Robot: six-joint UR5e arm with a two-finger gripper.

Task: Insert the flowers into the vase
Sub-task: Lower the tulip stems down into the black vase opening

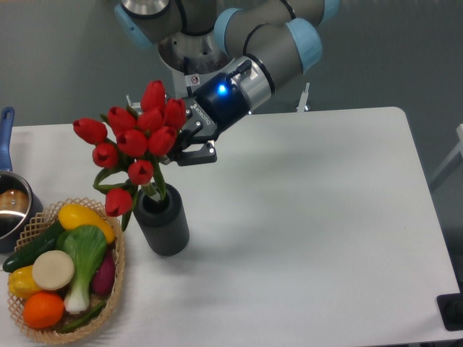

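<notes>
The flowers (pixel 137 137), a bunch of red tulip buds with green stems and leaves, stand with their stems in the mouth of the vase (pixel 164 225). The vase is a dark grey ribbed cylinder, upright on the white table left of centre. The bunch leans slightly left and spreads wider than the vase. My gripper (pixel 187 144) is just right of the buds, above the vase, pointing down-left. Its jaws look spread apart, with the buds hiding part of the fingertips. No stem shows between them.
A woven wicker basket (pixel 116 289) with several toy vegetables and fruits sits at the front left, close to the vase. A blue-handled metal pot (pixel 11 206) stands at the left edge. The table's right edge (pixel 427 217) is far from the gripper.
</notes>
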